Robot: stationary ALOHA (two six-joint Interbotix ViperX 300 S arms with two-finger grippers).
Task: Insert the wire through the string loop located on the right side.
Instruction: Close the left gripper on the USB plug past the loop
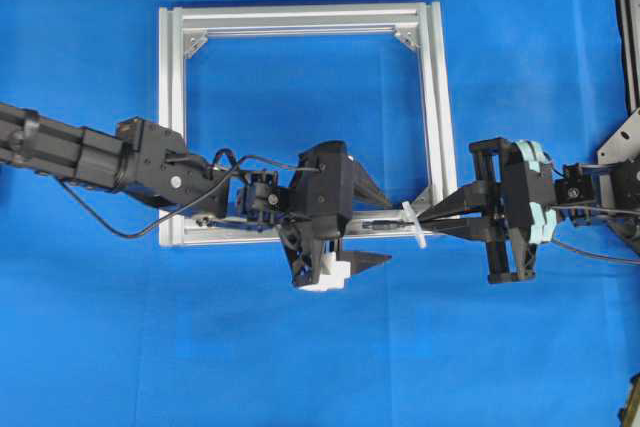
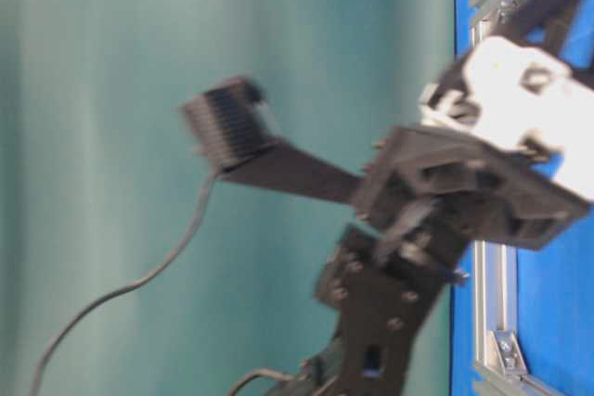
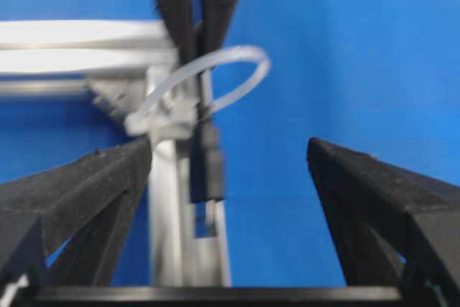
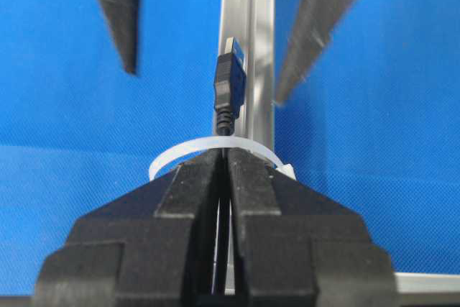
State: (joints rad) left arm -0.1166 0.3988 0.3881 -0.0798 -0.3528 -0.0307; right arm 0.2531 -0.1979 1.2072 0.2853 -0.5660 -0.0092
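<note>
Wire (image 4: 230, 88) — mostly hidden in pinching right claw (image 4: 225, 167) — left claw (image 3: 230, 159) wide.

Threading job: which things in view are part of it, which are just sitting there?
In the job:
- wire, plug end poking through the loop
- string loop on the frame bar
- right gripper, shut on the wire
- left gripper, open

Just there:
- aluminium frame
- blue table cover

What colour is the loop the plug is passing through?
Whitish, translucent string loop; clearest in the right wrist view.
</note>
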